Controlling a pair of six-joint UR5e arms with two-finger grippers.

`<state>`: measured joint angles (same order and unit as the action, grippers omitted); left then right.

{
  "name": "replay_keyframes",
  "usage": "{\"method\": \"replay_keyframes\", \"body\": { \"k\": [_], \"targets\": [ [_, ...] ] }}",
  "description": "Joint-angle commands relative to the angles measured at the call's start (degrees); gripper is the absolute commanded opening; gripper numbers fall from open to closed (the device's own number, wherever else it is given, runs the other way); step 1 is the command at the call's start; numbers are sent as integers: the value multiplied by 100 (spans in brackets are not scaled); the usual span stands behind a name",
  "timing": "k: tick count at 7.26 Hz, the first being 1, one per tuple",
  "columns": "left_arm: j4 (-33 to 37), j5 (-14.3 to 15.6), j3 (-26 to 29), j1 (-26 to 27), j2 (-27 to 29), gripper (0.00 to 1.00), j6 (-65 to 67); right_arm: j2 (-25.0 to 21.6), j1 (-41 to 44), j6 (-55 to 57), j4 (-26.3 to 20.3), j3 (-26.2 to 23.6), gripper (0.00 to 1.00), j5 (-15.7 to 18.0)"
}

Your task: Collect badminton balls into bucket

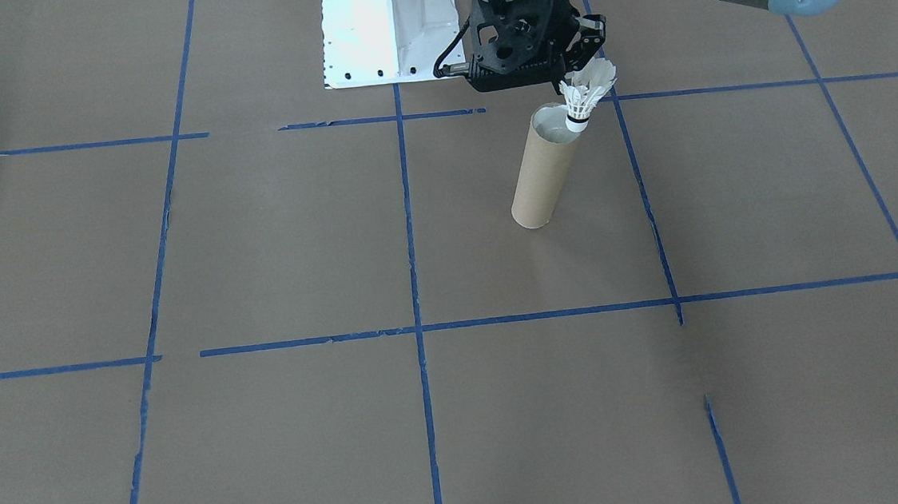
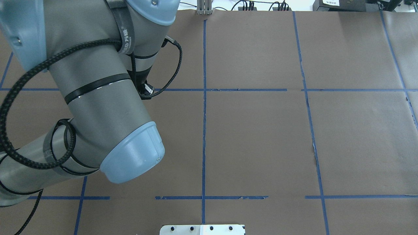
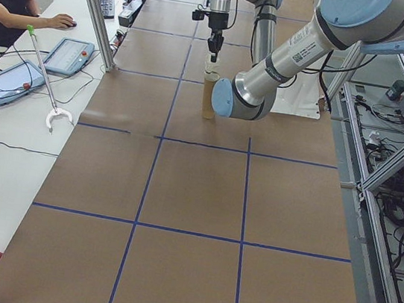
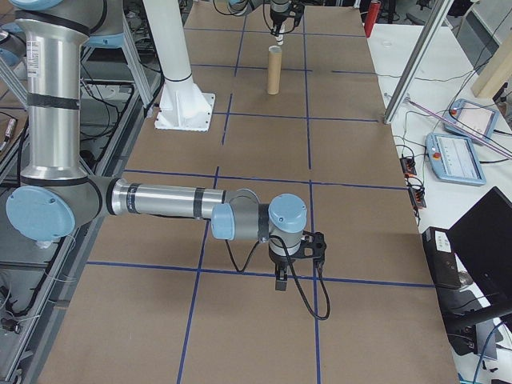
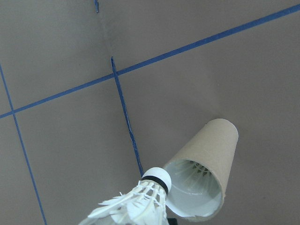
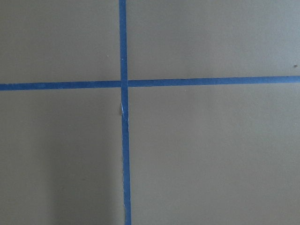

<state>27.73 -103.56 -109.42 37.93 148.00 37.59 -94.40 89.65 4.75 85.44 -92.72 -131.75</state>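
Scene: We see the left end effector (image 1: 587, 57) poised just above and beside the open mouth of the bucket (image 1: 544, 167), which stands upright on the brown papered surface (image 1: 272, 250).

Left end effector: Its fingers pinch the feather skirt of the shuttlecock (image 1: 586, 97), which hangs cork down.

Shuttlecock: From the left wrist view, the cork tip of the shuttlecock (image 5: 140, 206) sits directly below the end effector, at the bucket's rim rather than over the centre of the opening; we cannot tell whether it touches the cardboard.

Bucket: The tube (image 5: 201, 180) lies just beneath and to one side of the end effector. White feather ribs show deep inside it, so we judge that at least one shuttlecock is already in.

Right end effector: It hovers low over a crossing of blue tape lines (image 6: 123, 84), well apart from the bucket. It shows only in the right side view (image 4: 282, 280), and we cannot tell how its jaws stand. It appears to carry nothing.

Progress: We judge the task near its end. No loose shuttlecock lies on the surface in any view.

Left to do: Centre the cork over the opening, then release so that it drops inside.

Risk: A release from the rim could tip it outside.
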Motion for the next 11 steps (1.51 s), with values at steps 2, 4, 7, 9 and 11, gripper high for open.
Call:
{"method": "replay_keyframes", "body": {
  "k": [2,4,7,9,11],
  "targets": [
    [-13,-86,78,-93,9,0,-145,0,0,0,8,0,100,0],
    [-13,-86,114,-93,27,0,-322,0,0,0,-1,0,100,0],
    [22,-173,105,-93,44,23,-322,0,0,0,-1,0,100,0],
    [40,-418,96,-93,36,100,-313,0,0,0,8,0,100,0],
    [49,-437,87,-93,27,100,-313,0,0,0,-1,0,100,0]
  ]
}}
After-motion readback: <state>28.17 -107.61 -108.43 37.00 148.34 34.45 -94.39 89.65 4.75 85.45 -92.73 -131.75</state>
